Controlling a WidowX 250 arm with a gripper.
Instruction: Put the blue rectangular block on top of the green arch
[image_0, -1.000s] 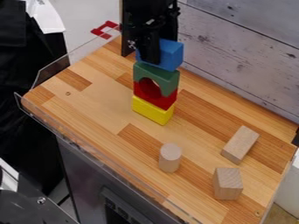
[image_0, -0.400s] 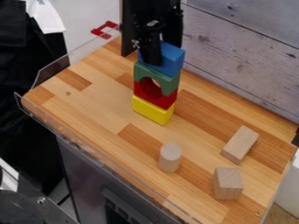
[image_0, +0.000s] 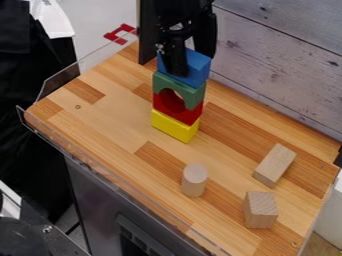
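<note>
The blue block (image_0: 199, 68) is being borne level by the green arch (image_0: 189, 88), its smooth, boxy faces showing a plain blue. The gripper (image_0: 192, 62) is being held around it, fingers standing wide, probably so the block is being freed without tipping. The arch is being supported by the red block (image_0: 191, 116), itself resting on the yellow block (image_0: 175, 126). Nearer on the table (image_0: 113, 120), a wooden cylinder (image_0: 194, 181) is standing well apart.

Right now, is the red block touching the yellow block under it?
Touching. The camera view shows the red block seated on top of the yellow block, their edges meeting along the seam.
</note>
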